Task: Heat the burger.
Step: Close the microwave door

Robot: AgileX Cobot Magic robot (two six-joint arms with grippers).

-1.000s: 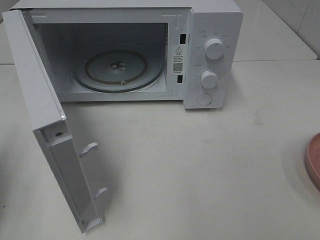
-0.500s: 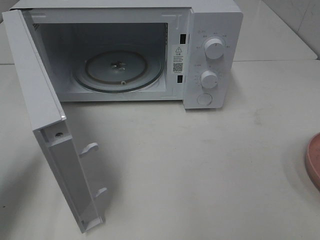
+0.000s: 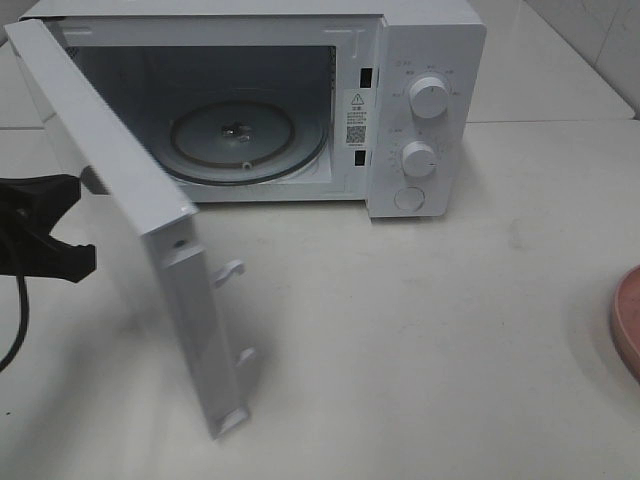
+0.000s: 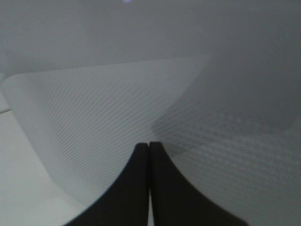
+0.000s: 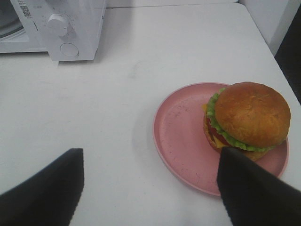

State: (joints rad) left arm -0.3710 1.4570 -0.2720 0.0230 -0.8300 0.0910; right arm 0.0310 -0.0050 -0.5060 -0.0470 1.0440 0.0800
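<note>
Right wrist view alone shows the burger (image 5: 247, 117), sitting toward one side of a pink plate (image 5: 181, 141) near the tabletop's right edge, with the right gripper (image 5: 150, 188) hovering over it, jaws wide apart and empty. It looks light, soft and stacked, so I would take it low across the bun and patty, gently, or the layers may slide. Exterior high shows only the plate's rim, the open microwave (image 3: 420, 100) and the left gripper (image 3: 85, 180), pressed shut, at the door (image 3: 110, 160).
</note>
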